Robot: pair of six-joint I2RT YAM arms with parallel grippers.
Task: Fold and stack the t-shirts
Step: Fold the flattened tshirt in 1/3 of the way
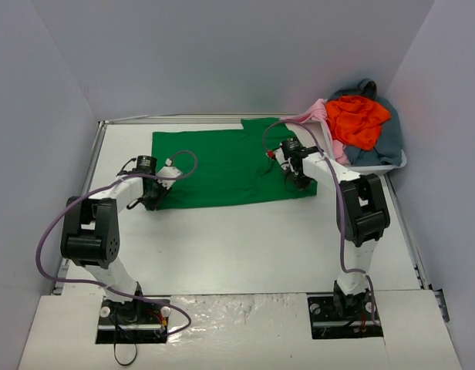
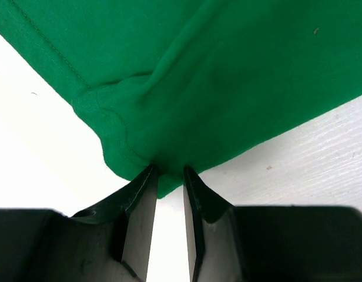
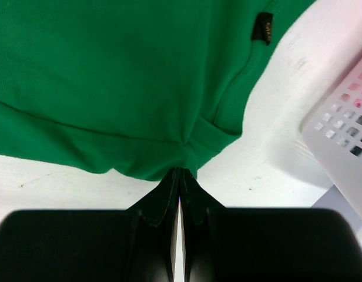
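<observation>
Green t-shirt [image 1: 222, 166] between both near-shut jaws

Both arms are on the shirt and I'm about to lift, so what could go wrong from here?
1. The left gripper pinches only the very corner of the green t-shirt; the hem could slip out on lifting.
2. The right gripper also holds just the edge, close to the white tub, so a swing might catch it.

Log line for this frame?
left gripper: shut on green t-shirt corner | right gripper: shut on its edge | other shirts: in tub
</observation>
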